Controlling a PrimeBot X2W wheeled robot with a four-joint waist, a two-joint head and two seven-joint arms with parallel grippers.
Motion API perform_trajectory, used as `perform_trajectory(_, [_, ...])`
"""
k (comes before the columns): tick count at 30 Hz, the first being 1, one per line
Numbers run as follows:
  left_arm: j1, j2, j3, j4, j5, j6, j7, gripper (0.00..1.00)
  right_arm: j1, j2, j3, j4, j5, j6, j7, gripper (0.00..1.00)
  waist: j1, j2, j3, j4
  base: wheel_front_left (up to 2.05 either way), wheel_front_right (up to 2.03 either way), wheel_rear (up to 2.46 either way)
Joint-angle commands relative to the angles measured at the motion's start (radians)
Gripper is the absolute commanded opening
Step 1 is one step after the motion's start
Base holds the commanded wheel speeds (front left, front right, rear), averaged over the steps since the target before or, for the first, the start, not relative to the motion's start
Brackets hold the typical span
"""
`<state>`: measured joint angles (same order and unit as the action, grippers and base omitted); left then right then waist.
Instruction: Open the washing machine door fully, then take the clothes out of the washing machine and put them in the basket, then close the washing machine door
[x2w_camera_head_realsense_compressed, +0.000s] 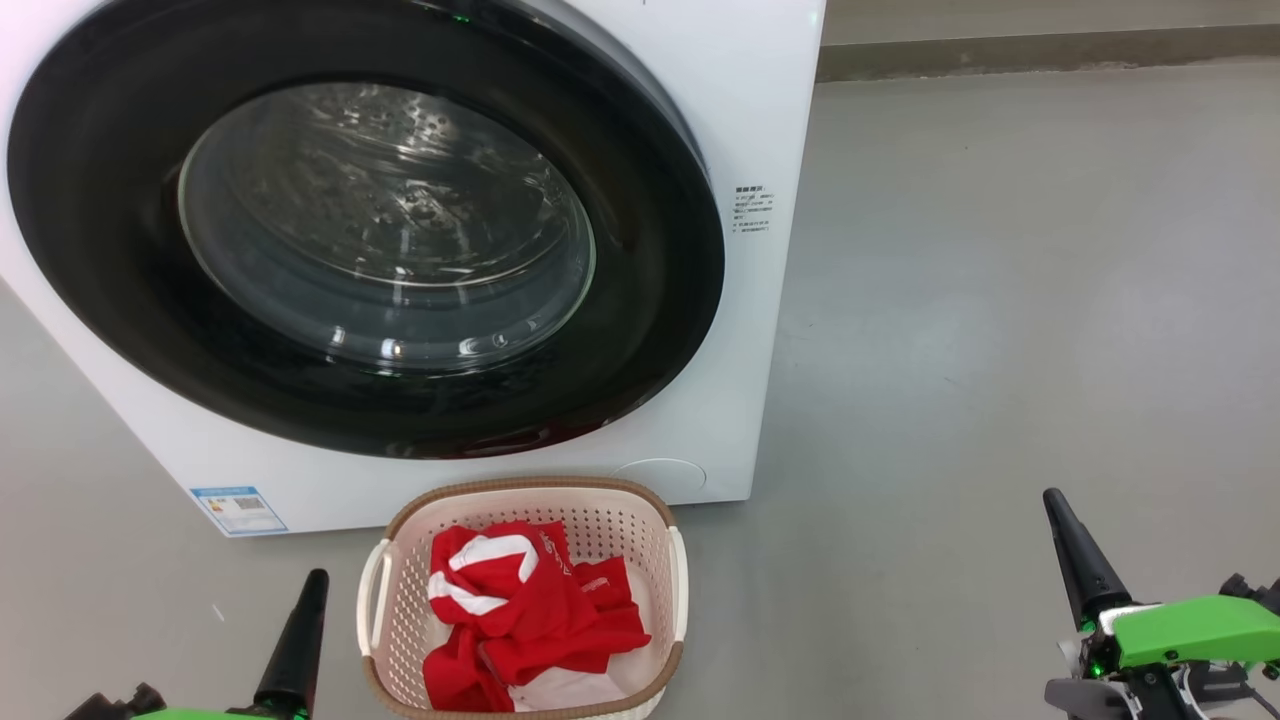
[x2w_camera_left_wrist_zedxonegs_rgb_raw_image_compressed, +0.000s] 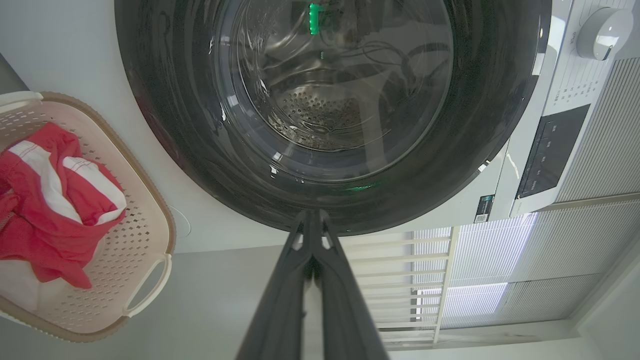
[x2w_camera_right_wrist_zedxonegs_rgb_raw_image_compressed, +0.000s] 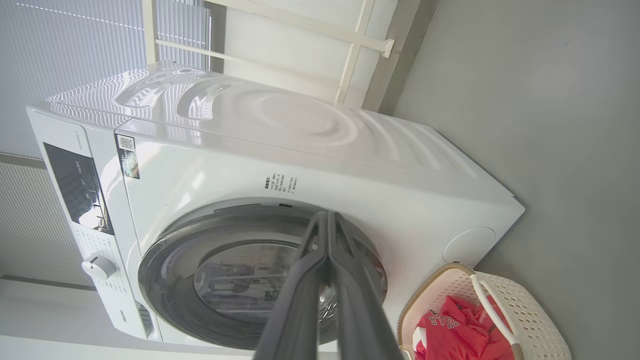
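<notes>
The washing machine door (x2w_camera_head_realsense_compressed: 365, 225), a glossy black ring around a bulging glass bowl, appears to lie closed against the white washing machine (x2w_camera_head_realsense_compressed: 745, 120), with bare perforated drum showing through the glass. The clothes (x2w_camera_head_realsense_compressed: 530, 610) lie heaped in the basket (x2w_camera_head_realsense_compressed: 600, 515), which stands on the grey floor just in front of the machine, below the door. The left claw (x2w_camera_head_realsense_compressed: 315, 590) hangs near and left of the basket, the right claw (x2w_camera_head_realsense_compressed: 1065, 540) well off to the right; both are pressed together and hold nothing. The door looks rigid, weighty and slick, so it is probably best taken at its outer rim rather than on the glass; no handle can be made out. The red-and-white garments look limp and light, and a pinch on any raised fold should lift them. The thin plastic basket would be carried by its side handles. A blue sticker (x2w_camera_head_realsense_compressed: 238, 510) at the machine's near left corner, a block of small print (x2w_camera_head_realsense_compressed: 752, 210) right of the door and a QR label (x2w_camera_right_wrist_zedxonegs_rgb_raw_image_compressed: 127, 150) are too small to read; white lettering (x2w_camera_right_wrist_zedxonegs_rgb_raw_image_compressed: 439, 320) on the red cloth cannot be read with certainty.
</notes>
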<state>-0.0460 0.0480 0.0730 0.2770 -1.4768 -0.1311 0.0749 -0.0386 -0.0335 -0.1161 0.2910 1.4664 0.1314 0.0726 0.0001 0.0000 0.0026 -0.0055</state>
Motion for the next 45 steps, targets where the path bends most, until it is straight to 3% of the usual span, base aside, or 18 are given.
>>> perform_trajectory(1, [-0.044, 0.006, 0.036, -0.028, -0.034, 0.0, 0.012, 0.0, -0.056, -0.018, 0.012, -0.035, 0.043, 0.0, 0.011, 0.0, -0.0001, 0.0, 0.0, 0.001, 0.0, 0.0, 0.0])
perform_trajectory(11, [-0.062, 0.002, 0.041, -0.032, -0.132, 0.0, 0.039, 0.0, -0.069, -0.019, 0.004, -0.046, 0.144, -0.001, 0.039, 0.0, -0.0001, 0.0, 0.0, 0.005, 0.0, 0.0, 0.0])
perform_trajectory(45, [-0.062, 0.002, 0.041, -0.032, -0.132, 0.0, 0.038, 0.0, -0.069, -0.018, 0.003, -0.046, 0.143, -0.001, 0.04, 0.0, -0.0001, 0.0, 0.0, 0.005, 0.0, 0.0, 0.0])
